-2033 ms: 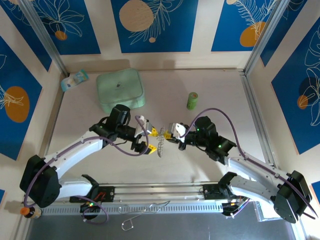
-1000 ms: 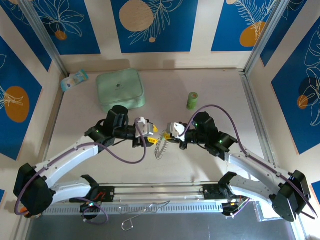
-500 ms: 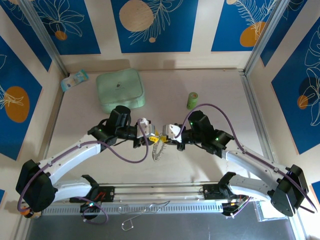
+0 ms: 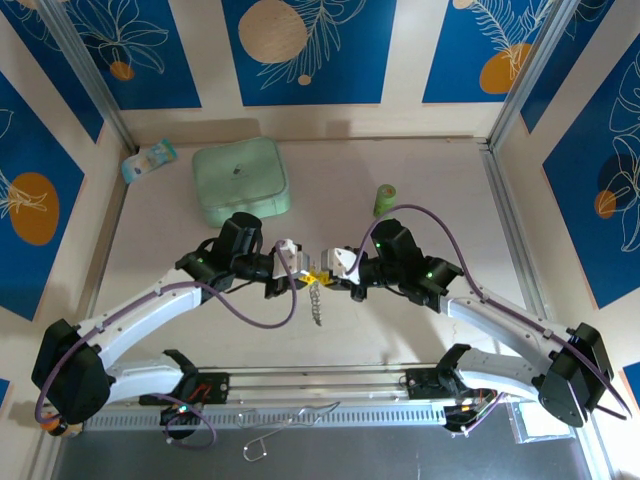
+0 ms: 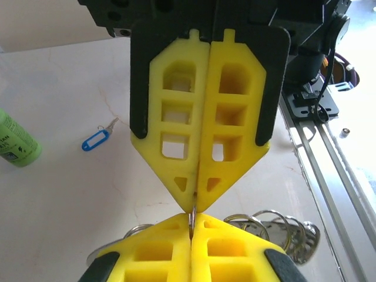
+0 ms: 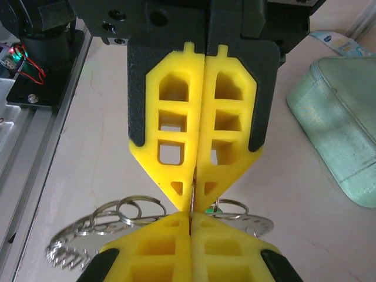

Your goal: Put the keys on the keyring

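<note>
Pinching thin wire of keyring [image 4: 317, 298] with left fingers [image 5: 197, 234], shut tight. Pinching same wire with right fingers [image 6: 197, 236], shut tight too, tip to tip against left fingers. Holding keyring between both tips, shiny loops hanging just below. Spotting blue key [image 5: 97, 141] flat on tabletop [image 5: 76, 205], well apart from both fingers, near green bottle [image 5: 14, 144]. Spotting mint case [image 4: 240, 180] far behind left fingers.

Top camera looks down from behind the arm bases [image 4: 185, 385] over the whole counter [image 4: 150, 230]; left wrist camera closely faces the right pincer [image 5: 195, 202]; right wrist camera faces the left pincer [image 6: 192, 205]; all share mid-counter.
</note>
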You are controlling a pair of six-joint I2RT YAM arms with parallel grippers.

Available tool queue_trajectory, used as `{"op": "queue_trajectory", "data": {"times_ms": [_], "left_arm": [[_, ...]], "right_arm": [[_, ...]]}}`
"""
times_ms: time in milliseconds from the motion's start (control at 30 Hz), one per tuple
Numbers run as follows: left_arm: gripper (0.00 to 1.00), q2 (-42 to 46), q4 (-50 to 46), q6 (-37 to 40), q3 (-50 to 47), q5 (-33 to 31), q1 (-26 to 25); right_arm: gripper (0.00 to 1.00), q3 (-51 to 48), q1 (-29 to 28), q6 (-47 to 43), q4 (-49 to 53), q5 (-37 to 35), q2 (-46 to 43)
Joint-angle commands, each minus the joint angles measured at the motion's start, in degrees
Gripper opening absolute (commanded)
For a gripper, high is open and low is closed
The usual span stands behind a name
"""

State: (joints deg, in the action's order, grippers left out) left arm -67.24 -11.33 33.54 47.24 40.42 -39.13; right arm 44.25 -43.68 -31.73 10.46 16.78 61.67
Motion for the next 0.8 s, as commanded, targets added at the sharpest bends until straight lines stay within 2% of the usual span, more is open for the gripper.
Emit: {"op": "queue_trajectory", "data": {"times_ms": [0,67,267,467,767], "left_arm": [[0.00,2.0,3.3,0.0,-1.6,0.9,0.0],[0.00,3.6,8.2,-2.5,-4.0,-0.3,0.0],[0.00,5.5,15.5,-9.6,-7.2,-0.6,0.0],[0.00,5.7,16.5,-12.2,-8.2,-0.3,0.0],[0.00,5.5,16.8,-11.7,-8.5,-0.2,0.0]], "right_arm": [[0.24,-1.3,1.5,3.4,-3.8,3.4,-2.5],[0.30,-4.0,3.4,5.7,-4.8,4.7,-4.0],[0.29,-8.6,3.8,9.2,-7.3,3.3,-6.6],[0.26,-8.2,3.0,9.0,-9.4,2.1,-5.8],[0.24,-7.5,0.6,8.4,-12.1,-0.4,-4.1]]}}
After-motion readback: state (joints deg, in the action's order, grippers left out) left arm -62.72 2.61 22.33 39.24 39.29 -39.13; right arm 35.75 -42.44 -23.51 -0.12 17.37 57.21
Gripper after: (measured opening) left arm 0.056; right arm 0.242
